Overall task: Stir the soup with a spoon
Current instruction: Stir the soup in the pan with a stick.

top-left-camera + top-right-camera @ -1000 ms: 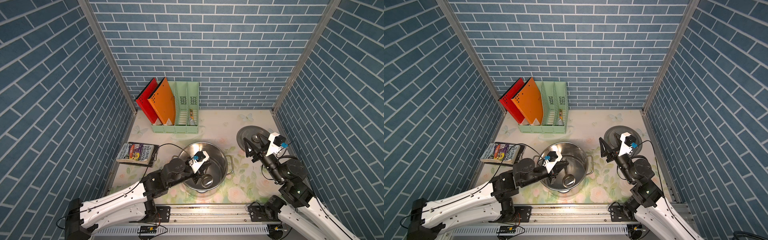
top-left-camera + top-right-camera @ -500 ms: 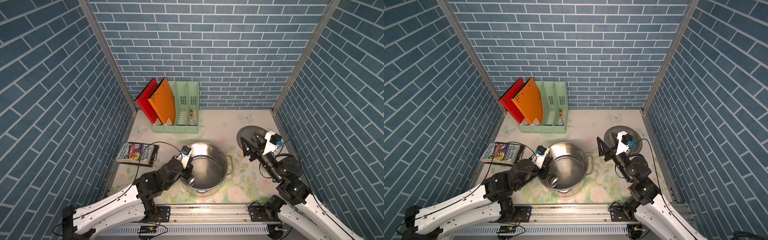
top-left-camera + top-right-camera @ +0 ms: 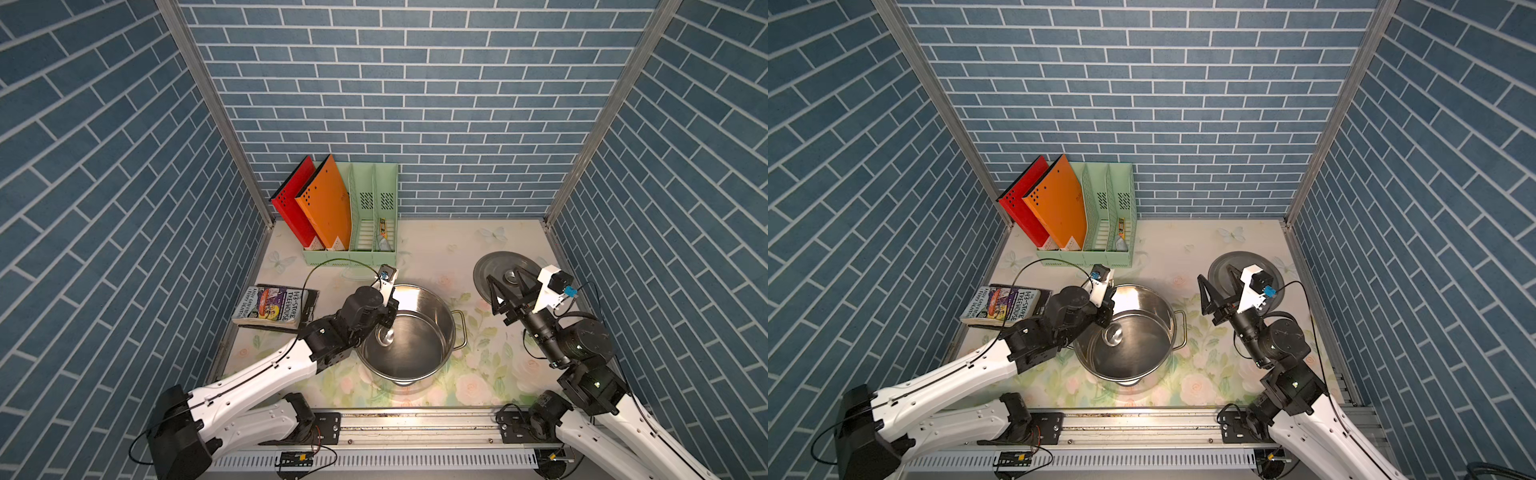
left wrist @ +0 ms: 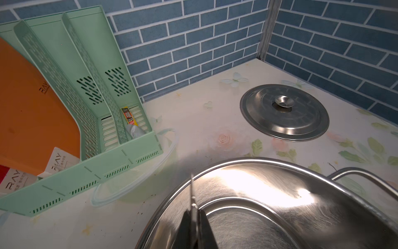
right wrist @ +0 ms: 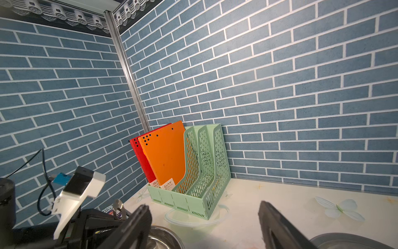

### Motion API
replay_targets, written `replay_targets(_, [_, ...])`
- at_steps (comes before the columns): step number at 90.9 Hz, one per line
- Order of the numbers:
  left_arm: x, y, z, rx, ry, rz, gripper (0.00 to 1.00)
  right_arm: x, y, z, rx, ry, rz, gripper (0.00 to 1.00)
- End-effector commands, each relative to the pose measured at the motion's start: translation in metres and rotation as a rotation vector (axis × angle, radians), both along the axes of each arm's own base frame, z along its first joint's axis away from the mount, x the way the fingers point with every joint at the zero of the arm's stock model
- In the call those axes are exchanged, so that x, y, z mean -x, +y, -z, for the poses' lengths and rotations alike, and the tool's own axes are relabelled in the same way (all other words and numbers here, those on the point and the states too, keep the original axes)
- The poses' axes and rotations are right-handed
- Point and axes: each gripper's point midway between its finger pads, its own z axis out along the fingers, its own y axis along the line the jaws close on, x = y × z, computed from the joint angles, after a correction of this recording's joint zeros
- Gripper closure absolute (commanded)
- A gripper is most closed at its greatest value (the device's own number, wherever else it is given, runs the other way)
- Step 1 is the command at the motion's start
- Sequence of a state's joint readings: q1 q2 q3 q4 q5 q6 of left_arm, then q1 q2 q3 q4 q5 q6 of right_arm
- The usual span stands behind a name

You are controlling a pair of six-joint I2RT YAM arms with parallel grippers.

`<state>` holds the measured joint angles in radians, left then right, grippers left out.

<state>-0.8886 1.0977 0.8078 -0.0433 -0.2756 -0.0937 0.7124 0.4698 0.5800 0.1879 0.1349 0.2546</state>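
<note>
The left claw (image 4: pixel 195 217) pinches the thin handle of the ladle (image 3: pixel 385 335) so its bowl hangs below it inside the steel pot (image 3: pixel 451 322) for stirring; the right claw (image 5: pixel 202 213), spread wide, holds nothing.

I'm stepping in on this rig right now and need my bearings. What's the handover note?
Left gripper: shut on the spoon handle, its bowl low inside the pot.
Right gripper: open, empty, above the lid, which lies on the table right of the pot.
Done: lid off, spoon gripped and in the pot.
Left: stir; whether the pot holds soup I cannot tell.
</note>
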Motion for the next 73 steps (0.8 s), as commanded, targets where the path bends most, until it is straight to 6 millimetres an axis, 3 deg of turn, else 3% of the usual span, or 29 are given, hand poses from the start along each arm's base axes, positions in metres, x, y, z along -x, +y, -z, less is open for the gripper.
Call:
replay_targets(1, [-0.013, -0.032, -0.032, 0.072, -0.1, 0.082, 1.0, 0.004, -0.007, -0.003, 0.006, -0.012, 0.021, 0.18])
replay_targets(13, [-0.012, -0.066, -0.035, 0.114, -0.106, 0.182, 1.0, 0.009, -0.014, -0.004, 0.001, -0.014, 0.031, 0.18])
replay_targets(27, [0.006, -0.105, -0.031, 0.102, -0.101, 0.304, 1.0, 0.014, -0.024, -0.008, -0.009, -0.024, 0.055, 0.18])
replay_targets(37, [0.02, -0.123, -0.027, 0.096, -0.101, 0.357, 1.0, 0.016, -0.027, -0.008, -0.011, -0.025, 0.063, 0.18])
replay_targets(57, [0.062, -0.137, -0.025, 0.075, -0.1, 0.487, 1.0, 0.015, -0.026, -0.005, -0.007, -0.022, 0.06, 0.18])
replay_targets(73, [0.102, -0.128, -0.018, 0.063, -0.071, 0.559, 1.0, 0.013, -0.022, -0.002, -0.003, -0.022, 0.055, 0.18])
